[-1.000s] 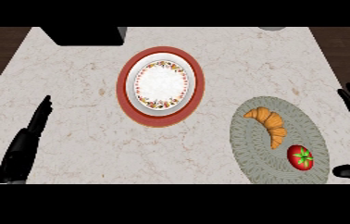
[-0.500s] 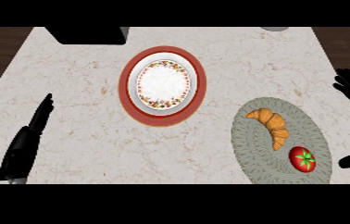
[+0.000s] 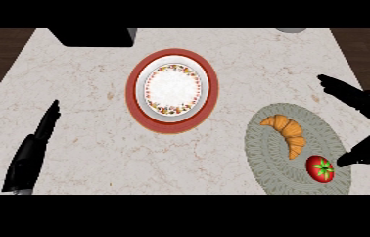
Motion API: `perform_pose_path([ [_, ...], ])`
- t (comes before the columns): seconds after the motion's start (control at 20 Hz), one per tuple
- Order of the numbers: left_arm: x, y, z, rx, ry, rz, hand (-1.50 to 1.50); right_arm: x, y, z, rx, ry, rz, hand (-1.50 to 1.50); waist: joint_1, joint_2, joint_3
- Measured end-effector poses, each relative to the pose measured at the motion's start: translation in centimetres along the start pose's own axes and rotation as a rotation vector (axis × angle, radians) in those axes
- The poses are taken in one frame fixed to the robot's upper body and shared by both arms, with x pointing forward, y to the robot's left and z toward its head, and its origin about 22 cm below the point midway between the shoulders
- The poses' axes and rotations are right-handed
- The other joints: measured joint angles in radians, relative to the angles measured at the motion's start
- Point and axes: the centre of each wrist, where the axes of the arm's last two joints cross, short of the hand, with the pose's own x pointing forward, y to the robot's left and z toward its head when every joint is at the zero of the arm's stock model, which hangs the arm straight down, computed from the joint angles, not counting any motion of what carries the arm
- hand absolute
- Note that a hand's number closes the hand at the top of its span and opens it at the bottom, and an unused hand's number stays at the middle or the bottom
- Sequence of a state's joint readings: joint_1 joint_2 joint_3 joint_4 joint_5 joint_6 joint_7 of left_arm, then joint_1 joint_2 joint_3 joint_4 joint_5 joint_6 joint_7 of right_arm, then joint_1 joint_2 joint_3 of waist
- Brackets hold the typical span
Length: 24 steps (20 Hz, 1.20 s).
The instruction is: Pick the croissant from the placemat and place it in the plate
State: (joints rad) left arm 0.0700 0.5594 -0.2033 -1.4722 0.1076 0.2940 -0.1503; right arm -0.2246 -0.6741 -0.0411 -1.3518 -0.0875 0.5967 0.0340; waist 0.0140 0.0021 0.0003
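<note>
A golden croissant (image 3: 288,134) lies on an oval grey placemat (image 3: 271,157) at the lower right, beside a red tomato (image 3: 320,168). The white plate (image 3: 173,88) with a flowered rim sits on a round red mat (image 3: 139,109) near the counter's middle. My right hand (image 3: 345,92) comes in from the right edge with its fingers straight, up and to the right of the croissant and apart from it; its thumb (image 3: 356,155) shows lower down by the tomato. My left hand (image 3: 34,150) rests open at the left edge.
A black box (image 3: 95,36) stands at the counter's back left edge. A grey object (image 3: 289,30) peeks in at the back right. Bare marble counter (image 3: 86,94) lies between the red mat and my left hand.
My right hand has come further into view from the right edge, toward the placemat. The left hand, croissant, tomato and plate have not moved.
</note>
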Motion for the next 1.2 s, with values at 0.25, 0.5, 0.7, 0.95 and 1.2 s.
perform_pose_path([
  [0.25,0.1,-0.2,-0.4,-0.004,0.005,0.004,0.0,-0.8,0.6,-2.2,0.093,0.063,0.112,-1.5,0.001,0.001,0.0],
  [0.5,0.0,0.2,0.1,0.006,0.005,0.0,0.0,-2.1,1.0,-3.7,0.153,0.081,0.162,-1.5,-0.001,0.0,0.0],
  [0.7,-0.1,0.3,0.2,0.006,0.002,0.001,0.0,-2.9,1.9,-4.8,0.194,0.085,0.176,-1.5,-0.004,-0.001,0.0],
  [0.95,-0.6,0.5,0.5,-0.001,0.007,-0.002,0.0,-4.2,3.3,-5.8,0.249,0.084,0.182,-1.5,-0.006,-0.001,0.0],
  [1.2,-0.5,0.5,0.0,0.005,-0.001,-0.008,0.0,-5.2,4.5,-7.0,0.28,0.105,0.202,-1.5,-0.006,-0.001,0.0],
])
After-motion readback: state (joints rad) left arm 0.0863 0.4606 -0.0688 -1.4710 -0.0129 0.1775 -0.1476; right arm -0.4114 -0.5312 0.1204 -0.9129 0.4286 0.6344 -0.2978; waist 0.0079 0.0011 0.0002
